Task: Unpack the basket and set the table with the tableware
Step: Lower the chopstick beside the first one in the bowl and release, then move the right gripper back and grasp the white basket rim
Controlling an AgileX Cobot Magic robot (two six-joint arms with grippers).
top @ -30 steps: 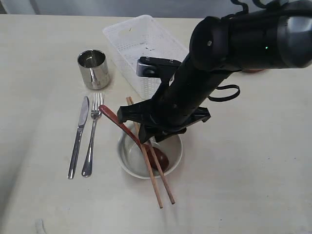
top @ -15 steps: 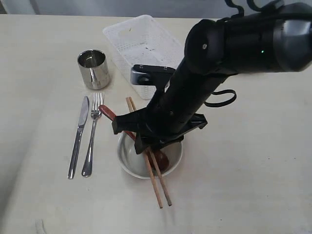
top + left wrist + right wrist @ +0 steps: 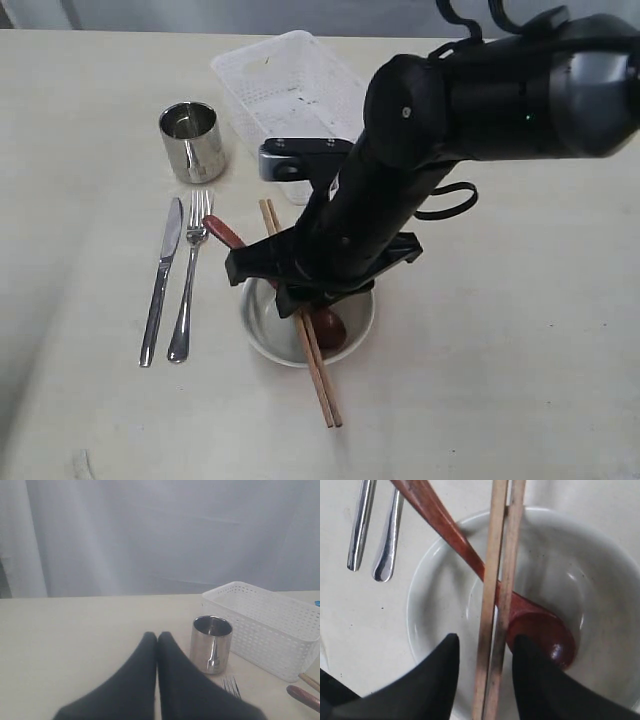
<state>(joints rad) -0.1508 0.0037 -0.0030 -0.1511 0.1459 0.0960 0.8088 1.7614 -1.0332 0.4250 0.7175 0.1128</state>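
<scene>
Across the bowl (image 3: 260,333), chopsticks (image 3: 322,390) now closer together

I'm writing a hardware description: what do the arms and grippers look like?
Right arm is glossy black with thick rounded segments, a tiny green light, looped black cables and a grey camera block. Left gripper and right gripper have black tapered fingers.
</scene>
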